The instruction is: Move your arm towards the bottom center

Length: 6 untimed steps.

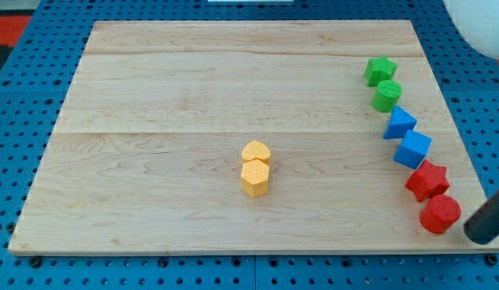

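The worktop (169, 89) is a pale wooden board made of long planks with the grain running across the view, lying on a blue perforated base (233, 278) studded with regular holes. A strip of red shows at the view's top left corner beyond the base, and a blurred white rounded shape (479, 24) fills the top right corner.

The arm carries a gripper, seen here only as a straight dark shape entering from the view's right edge; my tip (478, 236) sits at the bottom right, just off the board's right edge, close beside the red cylinder block (440, 214) and on its right.

Along the right side a chain of blocks runs downward: a green star-shaped block (380, 70), a green cylinder block (386, 96) touching it, a blue wedge-like block (399, 123), a blue cube block (413, 149), a red star-shaped block (427, 180), then the red cylinder.

Near the board's middle, slightly toward the bottom, a yellow heart-like block (256, 151) touches a yellow hexagonal block (254, 178) below it. Both lie well apart from my tip.
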Each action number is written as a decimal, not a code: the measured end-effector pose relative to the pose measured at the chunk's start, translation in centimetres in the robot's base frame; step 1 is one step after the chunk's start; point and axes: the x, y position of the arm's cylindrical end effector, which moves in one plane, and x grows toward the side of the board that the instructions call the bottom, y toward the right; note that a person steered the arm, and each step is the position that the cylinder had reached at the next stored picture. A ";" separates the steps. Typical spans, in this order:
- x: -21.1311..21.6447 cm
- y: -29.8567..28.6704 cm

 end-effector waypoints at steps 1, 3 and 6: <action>0.8 -0.1; 0.9 -3.9; -0.8 -20.5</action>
